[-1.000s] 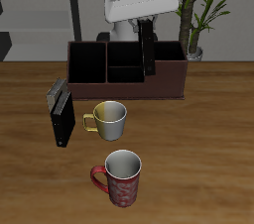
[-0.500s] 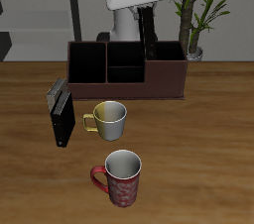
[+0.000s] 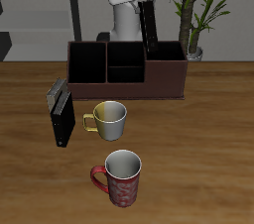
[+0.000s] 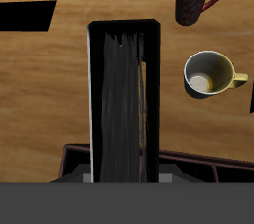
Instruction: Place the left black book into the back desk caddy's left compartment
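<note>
One black book (image 3: 149, 32) pinched upright in the gripper (image 3: 146, 8), jaws pressed onto its flat faces, hanging high above the back desk caddy (image 3: 164, 84), roughly over the divider next to the wide brown end section. Not yet over the left compartment (image 3: 87, 64), the black-walled end section at the other end. Carry sideways along the caddy at this height, clear of every divider. Stop with the lower edge centred over that roughly square opening. Hold the book vertical and line its faces up with the compartment walls before lowering, since the fit looks close. Lower slowly and straight, then spread the jaws only once the book sits low inside. Ignore the second black book (image 3: 62, 114) on the table and both mugs.
</note>
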Robot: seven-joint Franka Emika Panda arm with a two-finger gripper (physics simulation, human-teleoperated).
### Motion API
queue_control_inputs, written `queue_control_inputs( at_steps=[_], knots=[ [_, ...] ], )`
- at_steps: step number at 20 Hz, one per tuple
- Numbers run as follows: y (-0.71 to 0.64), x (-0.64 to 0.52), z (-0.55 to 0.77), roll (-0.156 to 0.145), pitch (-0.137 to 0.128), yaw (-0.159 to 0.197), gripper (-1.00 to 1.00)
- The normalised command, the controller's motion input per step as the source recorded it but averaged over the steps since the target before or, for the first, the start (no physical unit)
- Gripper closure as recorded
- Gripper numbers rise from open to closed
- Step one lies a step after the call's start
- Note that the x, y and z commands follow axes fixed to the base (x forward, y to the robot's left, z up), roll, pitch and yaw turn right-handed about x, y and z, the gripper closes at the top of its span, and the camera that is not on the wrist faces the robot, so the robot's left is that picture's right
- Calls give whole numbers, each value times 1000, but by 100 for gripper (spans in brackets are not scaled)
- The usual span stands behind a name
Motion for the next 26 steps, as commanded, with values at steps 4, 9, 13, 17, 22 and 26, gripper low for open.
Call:
queue_control_inputs(
  at_steps=[4, 9, 13, 17, 22, 26],
  knots=[
    [-70, -183, 97, -15, -2, -9, 100],
    [-215, -236, 87, -40, -1, -21, 100],
    [-217, -263, 54, -25, -7, -22, 100],
    [-180, -284, 23, -39, 1, -31, 100],
    [-184, -215, -51, -20, 2, -8, 100],
    [-148, -157, -39, -8, 5, -15, 100]
  ],
)
